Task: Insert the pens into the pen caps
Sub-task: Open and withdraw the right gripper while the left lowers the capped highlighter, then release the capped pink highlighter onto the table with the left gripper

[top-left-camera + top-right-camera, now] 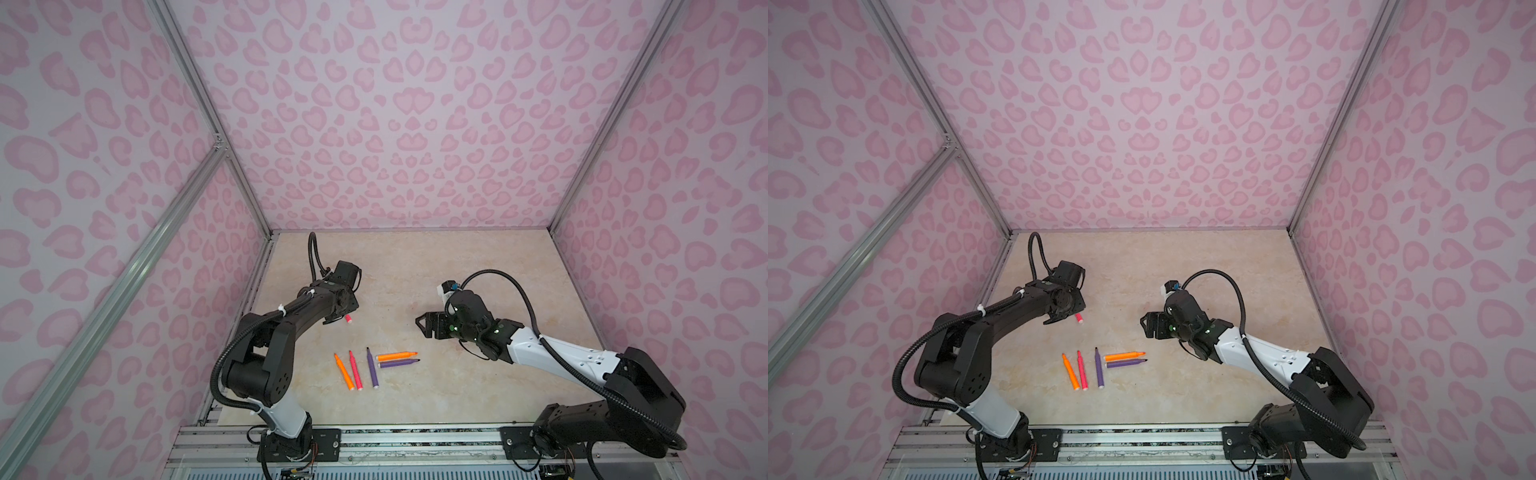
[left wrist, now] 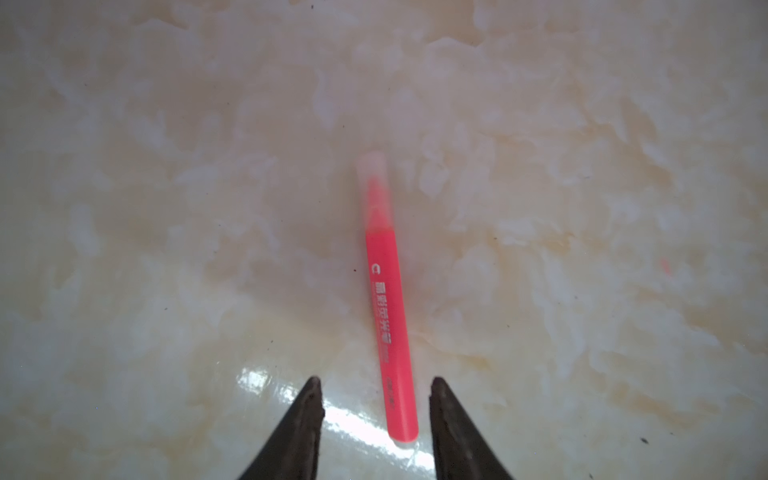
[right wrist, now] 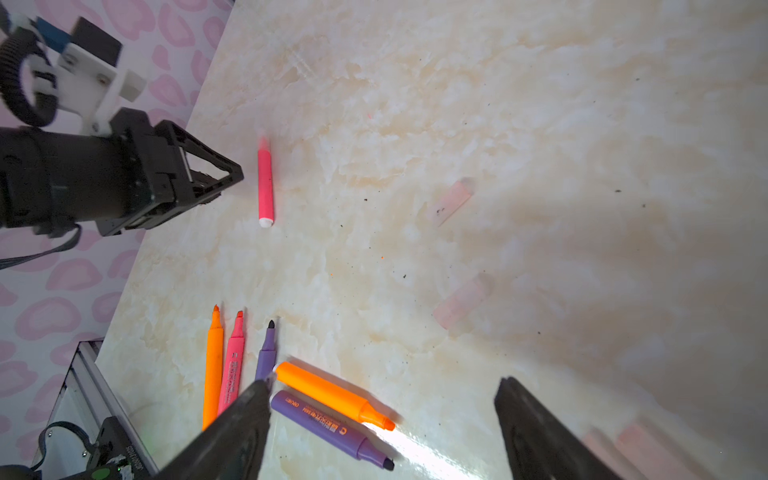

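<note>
- Your left end effector (image 2: 375, 382) stands partly open and grips nothing. The pink pen (image 2: 390, 332) lies flat on the tabletop (image 2: 166, 208) with its near end between the fingertips, touching neither as far as I can tell. Its long axis runs straight ahead of the jaws, and a clear cap (image 2: 373, 174) sits on the far tip.
- Your right end effector (image 3: 383, 383) is wide open and empty, hovering above the tabletop.
- Ahead of the right end effector, a near cap (image 3: 461, 305) and a far cap (image 3: 451, 201) lie flat and loose, well apart from the left end effector.
- An orange pen (image 3: 328, 392) and a purple pen (image 3: 324, 428) lie side by side just below the right end effector, uncapped, with their tips toward the right arm.
- Three more pens (image 3: 232, 365) lie parallel beside them, toward your left arm.
- I judge the right arm nearer to both loose caps, so line its jaws across a cap's long axis.
</note>
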